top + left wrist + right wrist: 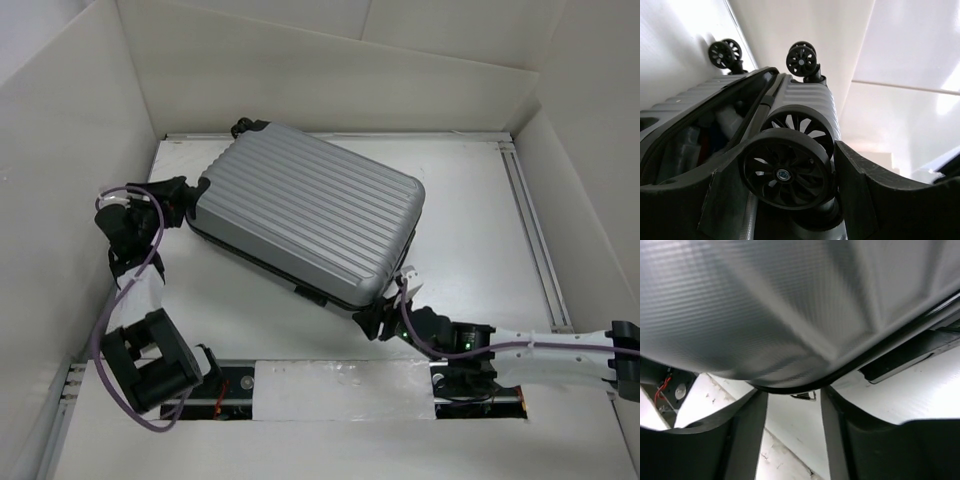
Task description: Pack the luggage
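Two grippers are at the luggage (310, 215), which lies flat, ribbed shell up, skewed across the white table (480, 230).

Nearest to us, at the luggage's near right corner, the right gripper (383, 322) has its fingers (742, 440) spread. Bare table shows between them and the rounded shell edge sits just above the tips, so nothing is clamped. That's the first worry: the corner is smooth and curved, and if those fingers close or push there, I'd expect them to skate off rather than bite.

At the luggage's left end, the left gripper (185, 205) brackets a black spinner wheel (785, 175), one finger on each side and both very close against it. Whether it is truly squeezing, I cannot tell. A spinner wheel rolls and swivels, so a pull could just turn the caster and let it twist free, or swing the whole case round on the table.

Beside that wheel, the seam (742, 106) between the two halves gapes, with dark and red contents (695, 145) showing inside. If the lid is pressed down with something lying on that line, it gets pinched and the halves won't meet.

Farther along that end, two more wheels (801, 60) stick out toward the white wall (300, 70) beyond the luggage. A hard shove from the near side could drive the case into it.
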`<action>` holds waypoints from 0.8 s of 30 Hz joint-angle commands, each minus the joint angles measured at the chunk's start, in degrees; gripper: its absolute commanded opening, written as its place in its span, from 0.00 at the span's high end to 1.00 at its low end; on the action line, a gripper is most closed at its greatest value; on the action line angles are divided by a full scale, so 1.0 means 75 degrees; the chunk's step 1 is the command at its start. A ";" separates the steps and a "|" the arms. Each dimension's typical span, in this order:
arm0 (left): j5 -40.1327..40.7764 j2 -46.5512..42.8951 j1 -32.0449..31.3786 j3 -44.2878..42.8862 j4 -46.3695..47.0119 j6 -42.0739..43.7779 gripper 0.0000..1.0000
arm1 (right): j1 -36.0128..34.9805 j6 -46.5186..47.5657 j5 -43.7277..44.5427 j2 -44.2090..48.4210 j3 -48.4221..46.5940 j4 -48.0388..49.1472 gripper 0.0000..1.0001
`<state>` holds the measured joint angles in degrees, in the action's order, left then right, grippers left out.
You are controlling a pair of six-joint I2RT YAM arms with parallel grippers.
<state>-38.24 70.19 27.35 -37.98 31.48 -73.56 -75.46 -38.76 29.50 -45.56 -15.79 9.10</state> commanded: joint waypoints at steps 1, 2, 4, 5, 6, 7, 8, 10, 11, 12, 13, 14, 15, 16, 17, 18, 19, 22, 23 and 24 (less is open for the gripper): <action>-0.0212 -0.0932 -0.0096 -0.0316 -0.0517 0.0853 1.00 | -0.0052 0.0094 0.0496 0.0028 0.0172 0.1328 0.50; -0.0117 -0.1038 -0.0096 -0.0211 -0.0611 0.0936 1.00 | -0.0052 0.0094 0.0566 0.0028 0.0300 0.1480 0.52; -0.0047 -0.1215 -0.0096 0.0128 -0.0612 0.1007 1.00 | -0.0052 0.0094 0.0637 0.0028 0.0395 0.1796 0.55; -0.0046 -0.1307 -0.0096 0.0223 -0.0682 0.1007 1.00 | -0.0052 0.0094 0.0638 0.0028 0.0395 0.1868 0.57; -0.0046 -0.1308 -0.0096 0.0328 -0.0682 0.1100 1.00 | -0.0052 0.0094 0.0719 -0.0135 0.0395 0.1868 0.63; -0.0046 -0.1308 -0.0096 0.0410 -0.0613 0.1101 1.00 | -0.0052 0.0094 0.0720 -0.0136 0.0395 0.1949 0.66; -0.0046 -0.1308 -0.0096 0.0585 -0.0612 0.1101 1.00 | -0.0121 0.0001 0.0720 -0.0229 0.0395 0.2055 0.70; -0.0046 -0.1215 -0.0026 0.0750 -0.0518 0.1171 1.00 | -0.0122 0.0000 0.0813 -0.0312 0.0395 0.2195 0.85; -0.0046 -0.1215 -0.0026 0.0937 -0.0402 0.1171 1.00 | -0.0203 -0.0116 0.0883 -0.0393 0.0395 0.2266 0.93; 0.0024 -0.1145 -0.0026 0.1020 -0.0401 0.1241 1.00 | -0.0309 -0.0210 0.1046 -0.0394 0.0313 0.2267 1.00; 0.0024 -0.1144 -0.0026 0.1090 -0.0332 0.1242 1.00 | -0.0391 -0.0326 0.1048 -0.0464 0.0220 0.2162 1.00; 0.0140 -0.1144 -0.0026 0.1230 -0.0261 0.1358 1.00 | -0.0473 -0.0525 0.1048 -0.0557 0.0103 0.1987 1.00; 0.0141 -0.1063 -0.0026 0.1313 -0.0156 0.1359 1.00 | -0.0671 -0.0689 0.0932 -0.0628 -0.0038 0.1835 1.00; 0.0141 -0.0969 -0.0026 0.1395 0.0042 0.1359 1.00 | -0.0789 -0.1027 0.0826 -0.0826 -0.0410 0.1520 1.00; 0.0141 -0.0969 -0.0026 0.1465 0.0160 0.1359 1.00 | -0.0929 -0.1031 0.0744 -0.0978 -0.0623 0.1517 1.00; 0.0141 -0.0853 -0.0026 0.1582 0.0289 0.1359 1.00 | -0.1290 -0.1390 0.0743 -0.1142 -0.0845 0.1238 1.00; 0.0060 -0.0851 -0.0026 0.1583 0.0418 0.1266 1.00 | -0.1468 -0.1545 0.0546 -0.1330 -0.1393 0.1085 1.00; -0.0011 -0.0652 -0.0026 0.1770 0.0700 0.1184 1.00 | -0.2181 -0.1816 0.0613 -0.2301 -0.2344 0.0686 1.00; -0.0104 -0.0652 -0.0026 0.1771 0.0793 0.1090 1.00 | -0.2312 -0.1816 0.0614 -0.2606 -0.3090 0.0545 1.00; -0.0105 -0.0652 -0.0026 0.1771 0.0864 0.1089 1.00 | -0.2395 -0.1816 0.0718 -0.3200 -0.3469 0.0370 1.00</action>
<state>-26.06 66.48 29.17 -26.85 34.85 -69.19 -89.58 -48.38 38.98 -64.40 -28.23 0.93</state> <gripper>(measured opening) 0.567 0.035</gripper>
